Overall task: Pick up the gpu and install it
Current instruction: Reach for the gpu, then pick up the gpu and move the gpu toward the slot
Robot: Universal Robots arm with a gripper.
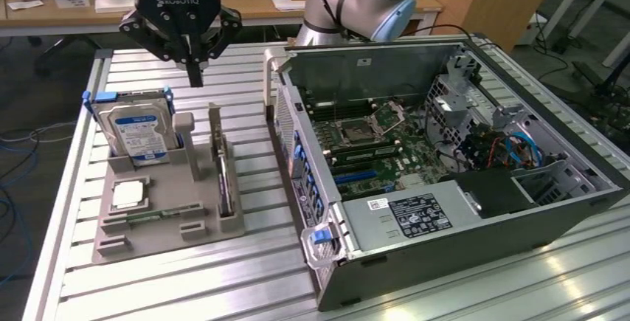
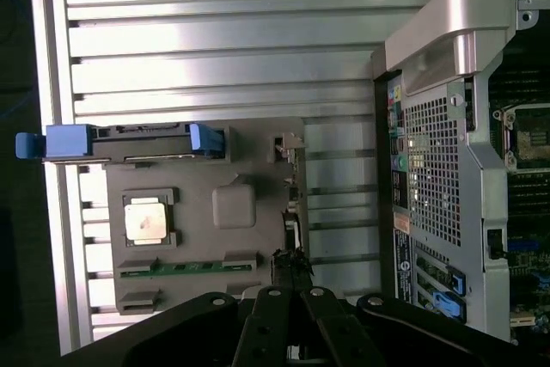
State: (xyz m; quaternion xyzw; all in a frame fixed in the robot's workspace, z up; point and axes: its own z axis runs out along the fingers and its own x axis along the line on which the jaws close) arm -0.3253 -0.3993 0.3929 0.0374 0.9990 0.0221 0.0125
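My black two-finger gripper (image 1: 195, 77) hangs above the grey plastic tray (image 1: 167, 188), jaws together, empty. Thin dark edge-on gpu card (image 1: 226, 181) stands in tray; imo approach needs centring across its narrow edge.

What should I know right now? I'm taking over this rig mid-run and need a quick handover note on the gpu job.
Gripper: jaws together, holding nothing, hanging above the table, roughly in line with the gpu.
Gpu: standing on edge in its slot in the grey tray, beside the hard drive, untouched.
Computer case: open, on the exterior view's right of the tray; the gpu is not in it.
Done: nothing yet.
Left: picking up the gpu and installing it.
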